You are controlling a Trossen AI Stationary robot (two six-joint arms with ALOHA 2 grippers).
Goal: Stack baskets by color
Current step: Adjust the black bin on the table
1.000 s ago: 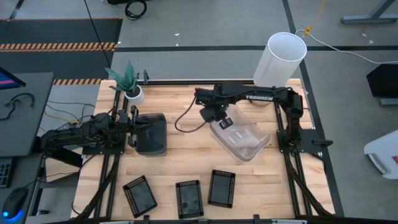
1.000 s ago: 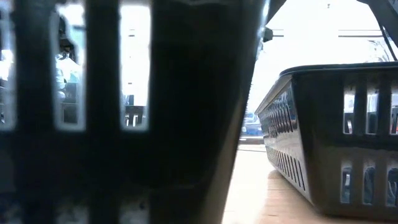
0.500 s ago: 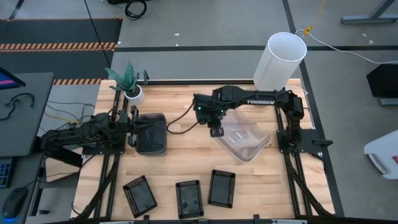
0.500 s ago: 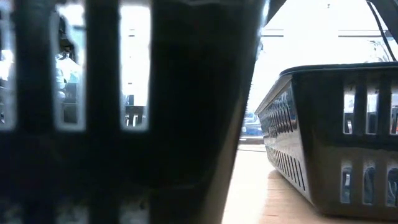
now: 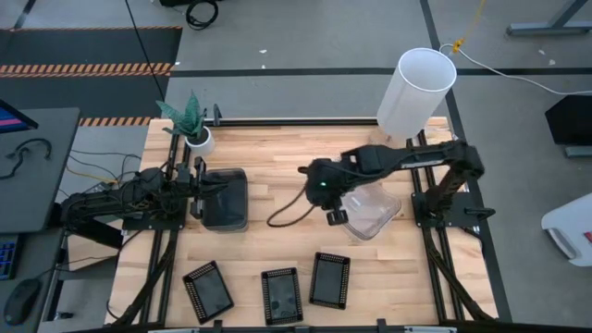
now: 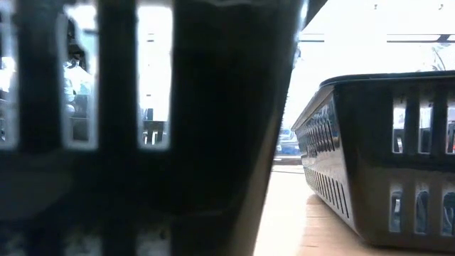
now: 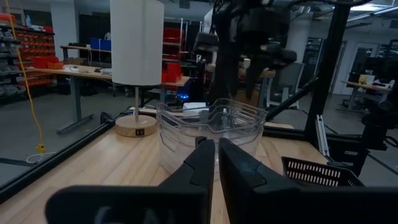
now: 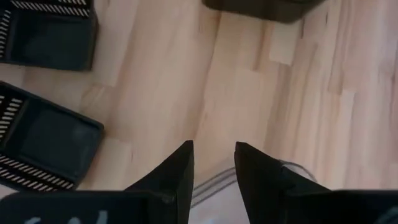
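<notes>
The clear baskets [image 5: 375, 211] stand nested as one stack on the table right of centre; the same stack shows in the left wrist view [image 7: 211, 124]. My right gripper [image 5: 335, 216] hangs open above the stack's left side, pointing steeply down, with bare wood between its fingertips [image 8: 214, 163]. The smoky grey baskets [image 5: 225, 199] sit stacked at the left. My left gripper [image 5: 198, 196] is shut [image 7: 216, 162] above their left part. Three black mesh trays [image 5: 207, 290] [image 5: 281, 295] [image 5: 329, 279] lie flat in a row near the front edge.
A tall white cylinder [image 5: 416, 90] stands at the far right corner and a small potted plant [image 5: 191, 128] at the far left. Bare wood lies between the two stacks. In the low view, two black trays [image 6: 142, 128] [image 6: 377, 156] block most of the scene.
My right gripper has moved from the far-left rim of the clear stack toward the table's near edge, rising a little and rolling about its own axis. The clear stack has stayed where it was.
</notes>
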